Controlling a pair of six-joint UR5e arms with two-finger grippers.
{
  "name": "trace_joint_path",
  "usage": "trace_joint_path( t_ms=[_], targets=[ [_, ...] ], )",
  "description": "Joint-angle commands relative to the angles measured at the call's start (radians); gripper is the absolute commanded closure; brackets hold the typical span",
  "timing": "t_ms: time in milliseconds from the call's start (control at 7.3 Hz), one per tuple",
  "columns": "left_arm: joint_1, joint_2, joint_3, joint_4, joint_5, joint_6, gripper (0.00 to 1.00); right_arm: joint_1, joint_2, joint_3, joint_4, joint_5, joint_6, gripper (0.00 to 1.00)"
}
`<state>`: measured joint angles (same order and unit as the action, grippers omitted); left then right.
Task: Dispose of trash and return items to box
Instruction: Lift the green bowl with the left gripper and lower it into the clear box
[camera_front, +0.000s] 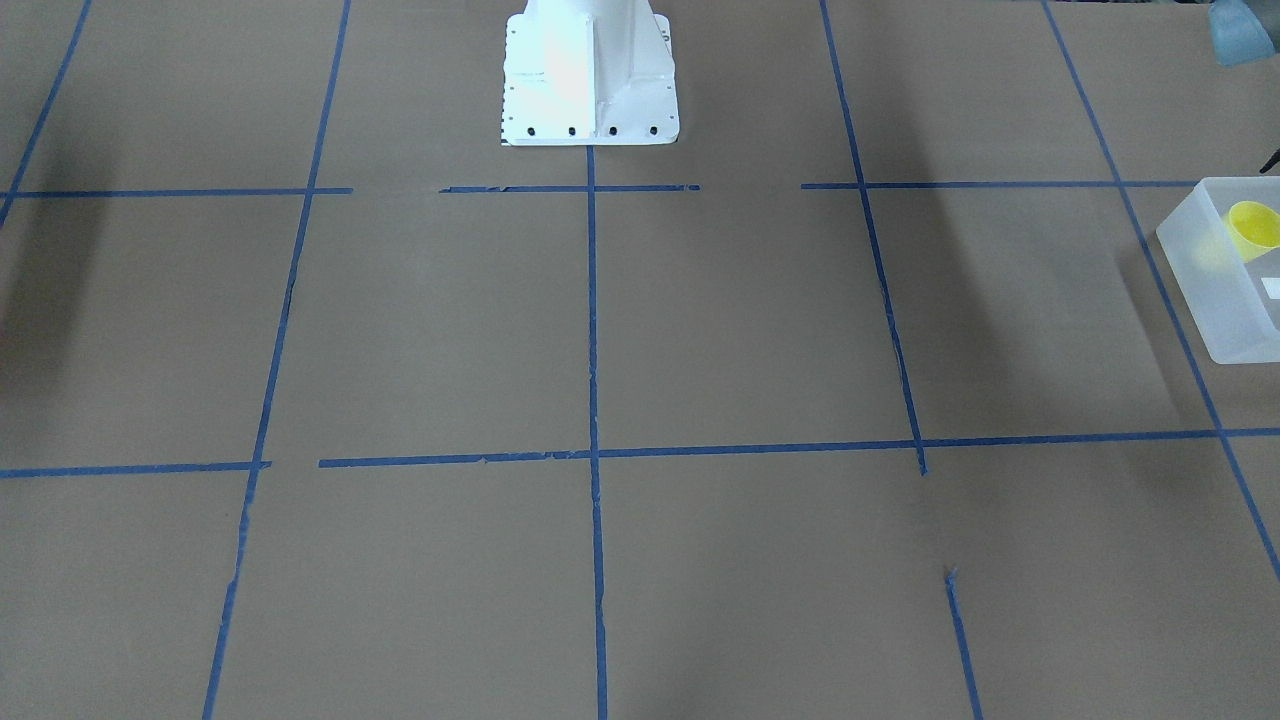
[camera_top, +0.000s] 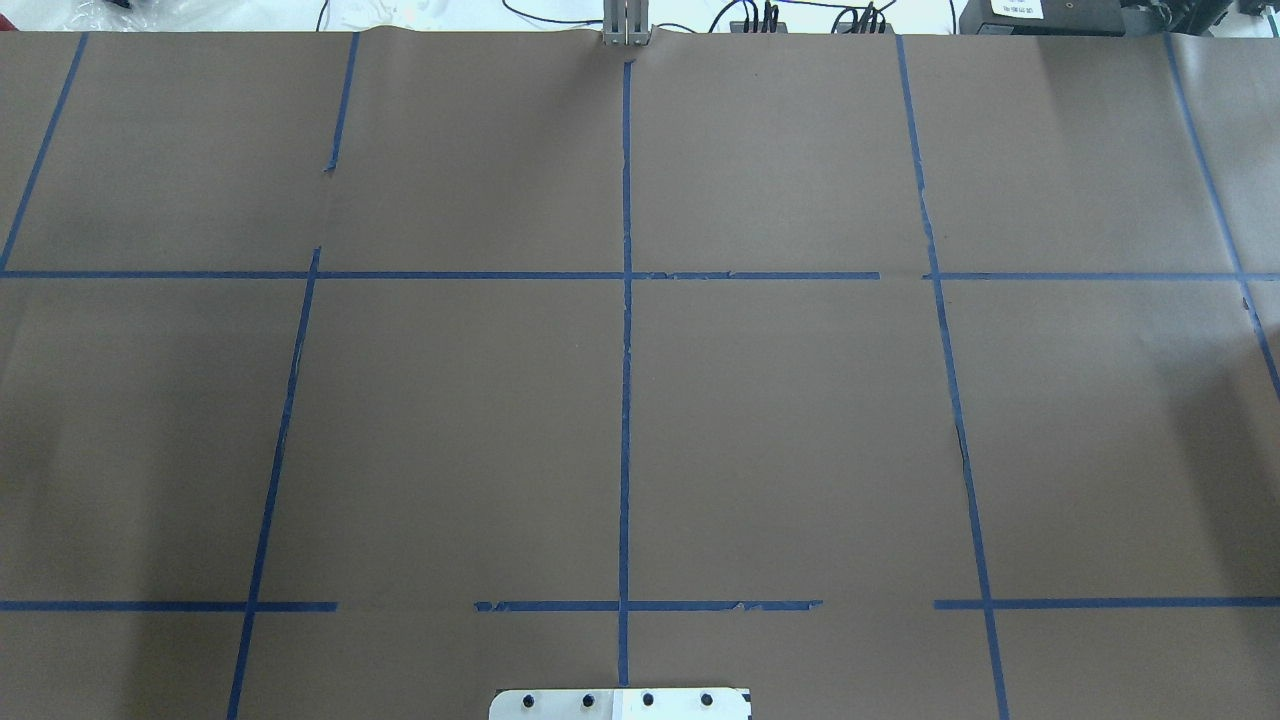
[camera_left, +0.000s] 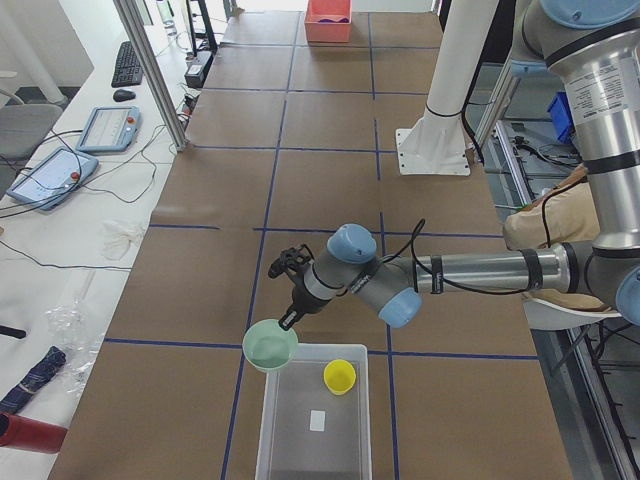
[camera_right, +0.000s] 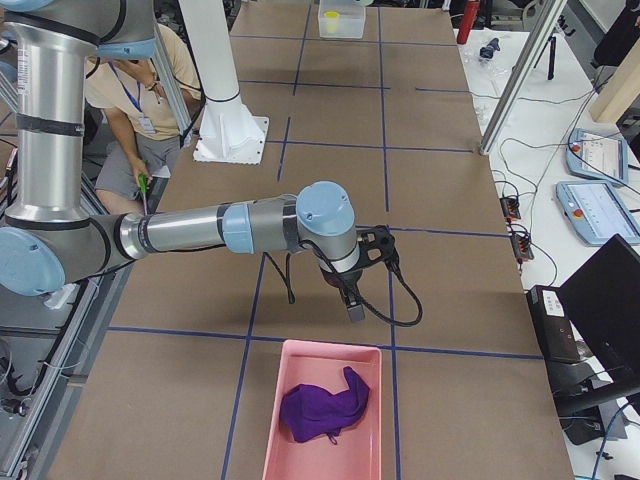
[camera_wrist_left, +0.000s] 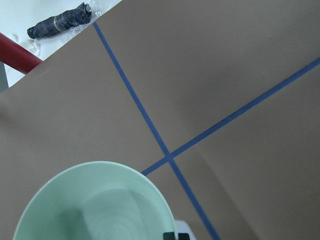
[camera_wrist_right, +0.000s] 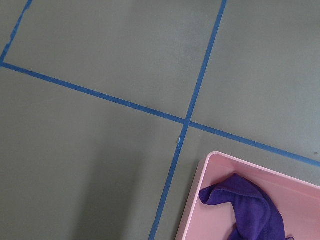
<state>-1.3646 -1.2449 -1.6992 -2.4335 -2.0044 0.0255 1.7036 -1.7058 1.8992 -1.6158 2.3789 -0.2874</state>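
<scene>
My left gripper holds the pale mint-green bowl by its rim, over the far left corner of the frosted-white box. The bowl fills the bottom of the left wrist view, with a black fingertip at its rim. The yellow cup lies inside the box; it also shows in the front-facing view inside the box. My right gripper hangs over the table just before a pink tray; I cannot tell whether it is open or shut.
The pink tray holds a purple cloth. The white robot base stands at the table's middle edge. A seated person is behind the robot. A red bottle and tablets lie off the table's side.
</scene>
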Motion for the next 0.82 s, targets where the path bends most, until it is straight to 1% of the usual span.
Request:
trace_joint_path(
  t_ms=[0,137,548,685],
  targets=[
    [-0.008,0.015,0.168,-0.189,-0.068,0.011,1.0,-0.007,0.0,0.0,0.001,-0.001,-0.001,0.0],
    [-0.008,0.016,0.205,-0.238,-0.071,-0.001,1.0,-0.007,0.0,0.0,0.001,-0.003,-0.001,0.0],
    [-0.008,0.044,0.219,-0.24,-0.071,0.002,1.0,-0.007,0.0,0.001,0.002,-0.003,-0.003,0.0],
    [-0.007,0.042,0.231,-0.24,-0.071,0.004,0.88,-0.007,0.0,0.001,0.002,-0.003,-0.003,0.0]
  ],
)
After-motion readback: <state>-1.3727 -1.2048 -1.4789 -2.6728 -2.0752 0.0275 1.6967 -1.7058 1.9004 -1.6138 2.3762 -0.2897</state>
